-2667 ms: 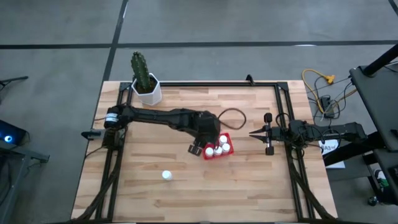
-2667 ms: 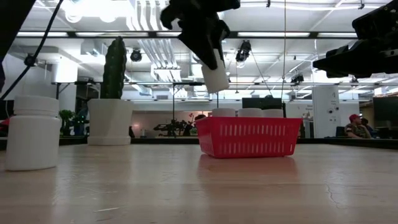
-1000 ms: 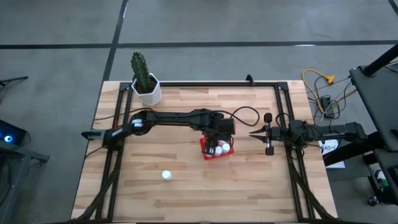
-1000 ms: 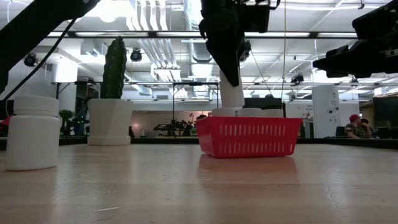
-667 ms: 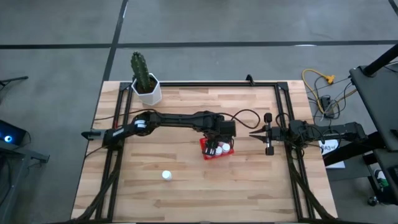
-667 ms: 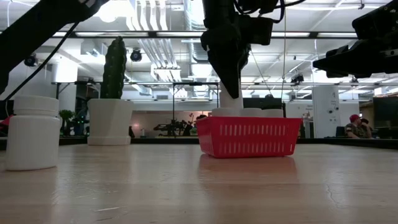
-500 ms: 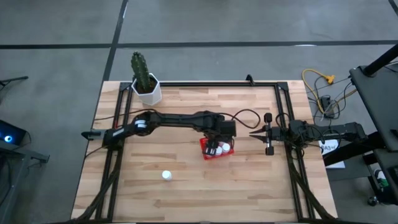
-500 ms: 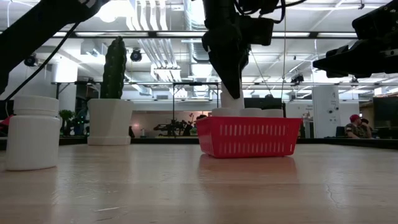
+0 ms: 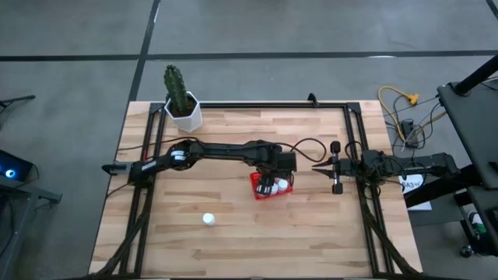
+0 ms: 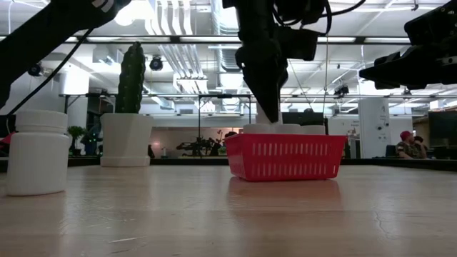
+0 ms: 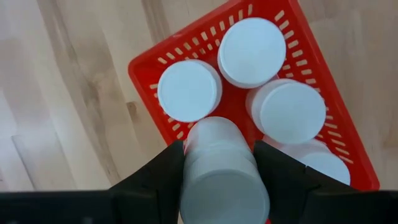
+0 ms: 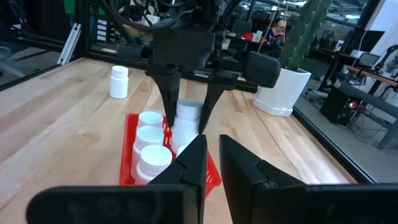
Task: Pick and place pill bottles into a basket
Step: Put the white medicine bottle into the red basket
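Pill bottle [image 11: 224, 174] number five is pinched between the fingers of the left gripper [image 11: 222, 163] and hangs just inside the red basket [image 11: 145, 67], at the one open corner next to four bottles [image 11: 252, 51] already standing there. In the low view its base has dipped below the basket's rim [image 10: 284, 137], so it looks close to being set down, though I cannot tell whether it touches the floor of the basket yet.

The risk here is crowding. The slot is tight, and the held bottle sits right beside a neighbour's cap [image 11: 189, 98]; if it comes down on that cap or on the basket wall, it may settle tilted or topple when let go. A push sideways could also shove the light basket across the table [image 9: 233, 233].

The left arm [image 9: 218, 148] reaches from its base across to the middle of the table, wrist bent so the gripper points straight down. The right gripper [image 12: 211, 155] waits at the table's right edge, well apart from the basket, fingers pressed nearly together and holding nothing. One last bottle [image 9: 208, 219] stands alone on the wood nearer the front, and a potted cactus [image 9: 181, 99] sits at the far left corner.
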You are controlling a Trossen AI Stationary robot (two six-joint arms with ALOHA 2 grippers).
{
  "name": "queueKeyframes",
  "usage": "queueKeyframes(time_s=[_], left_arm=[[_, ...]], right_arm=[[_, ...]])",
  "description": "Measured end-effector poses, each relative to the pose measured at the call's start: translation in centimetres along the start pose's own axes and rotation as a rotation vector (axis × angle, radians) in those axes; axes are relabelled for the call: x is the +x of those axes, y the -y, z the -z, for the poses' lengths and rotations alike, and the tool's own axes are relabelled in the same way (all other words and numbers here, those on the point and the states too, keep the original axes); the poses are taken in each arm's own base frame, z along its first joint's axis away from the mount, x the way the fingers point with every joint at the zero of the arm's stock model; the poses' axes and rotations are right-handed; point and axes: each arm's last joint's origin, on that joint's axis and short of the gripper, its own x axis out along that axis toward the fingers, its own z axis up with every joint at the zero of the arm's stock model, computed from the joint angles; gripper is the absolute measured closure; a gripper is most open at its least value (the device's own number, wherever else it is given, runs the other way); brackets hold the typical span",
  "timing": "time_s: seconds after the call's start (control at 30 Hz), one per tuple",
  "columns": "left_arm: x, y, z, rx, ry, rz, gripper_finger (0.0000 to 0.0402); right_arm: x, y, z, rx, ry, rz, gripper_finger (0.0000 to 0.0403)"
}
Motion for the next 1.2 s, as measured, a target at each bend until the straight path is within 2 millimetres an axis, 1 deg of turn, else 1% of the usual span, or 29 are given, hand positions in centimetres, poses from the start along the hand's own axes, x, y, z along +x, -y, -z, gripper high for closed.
queueKeyframes(time_s=[0.17, 0.43, 0.53, 0.67, 0.77, 1.2], left_arm=[[0.0, -0.1, -0.3, -0.002, 0.028, -0.007, 0.0247], [0.1, 0.0, -0.2, -0.005, 0.024, -0.006, 0.0247], [0.7, 0.0, -0.3, -0.004, 0.014, -0.003, 0.0247], [2.3, 0.1, -0.3, 0.000, -0.021, 0.006, 0.0247], [2.8, 0.2, -0.3, 0.000, -0.029, 0.009, 0.0247], [2.7, 0.1, -0.5, 0.001, -0.002, 0.005, 0.0246]], right_arm=[[0.0, 0.0, 0.0, 0.000, 0.000, 0.000, 0.0369], [0.0, 0.0, 0.0, 0.000, 0.000, 0.000, 0.0369], [0.0, 0.0, 0.0, 0.000, 0.000, 0.000, 0.0369], [0.0, 0.0, 0.0, 0.000, 0.000, -0.001, 0.0369], [0.0, 0.0, 0.0, 0.000, 0.000, -0.001, 0.0369], [0.0, 0.0, 0.0, 0.000, 0.000, 0.000, 0.0369]])
